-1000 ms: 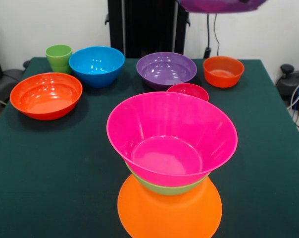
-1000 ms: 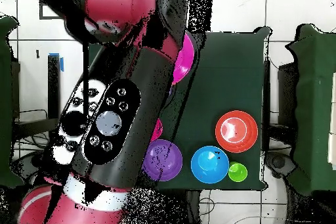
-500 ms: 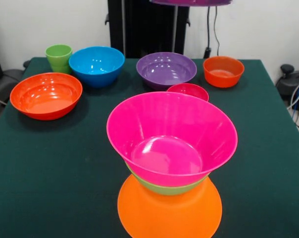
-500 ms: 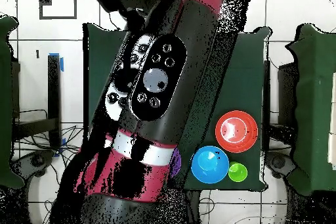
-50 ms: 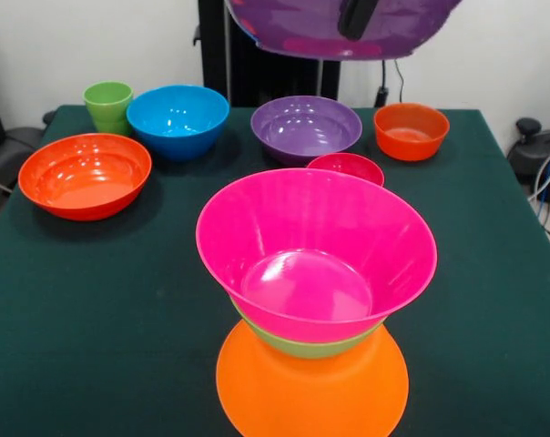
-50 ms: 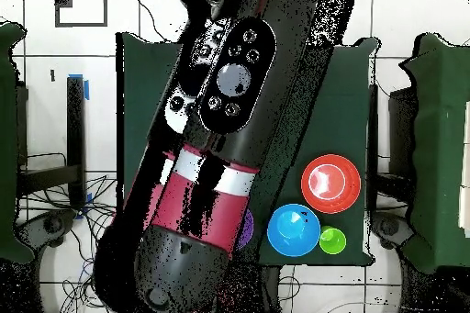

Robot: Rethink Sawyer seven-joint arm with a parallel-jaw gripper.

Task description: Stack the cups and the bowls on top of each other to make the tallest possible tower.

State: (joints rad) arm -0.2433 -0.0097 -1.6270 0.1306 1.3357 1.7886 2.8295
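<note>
1. The step in hand looks like getting the big glossy purple plastic bowl (image 5: 343, 25) onto the tower (image 5: 316, 300). The tower stands near the front of the dark green table (image 5: 111, 309): an upturned orange plastic bowl (image 5: 311, 391) as base, a green bowl (image 5: 311, 347) on it, and a wide pink plastic bowl (image 5: 316, 250) on top, mouth up.
2. To do it well I'd centre the purple one right over the pink rim before lowering, keep it level, and let go only once it's seated. A tilted drop could tip that whole stack.
3. The purple bowl hangs at the top of the front view, high above the table.
4. A dark gripper (image 5: 357, 16) finger shows against the bowl's wall, so it seems clamped on the rim and carrying it.
5. Overhead, the red and black arm (image 6: 216, 135) stretches diagonally across the table and hides the tower.
6. Not yet stacked: small light-green plastic tumbler (image 5: 108, 102), blue bowl (image 5: 178, 118), red-orange bowl (image 5: 85, 175).
</note>
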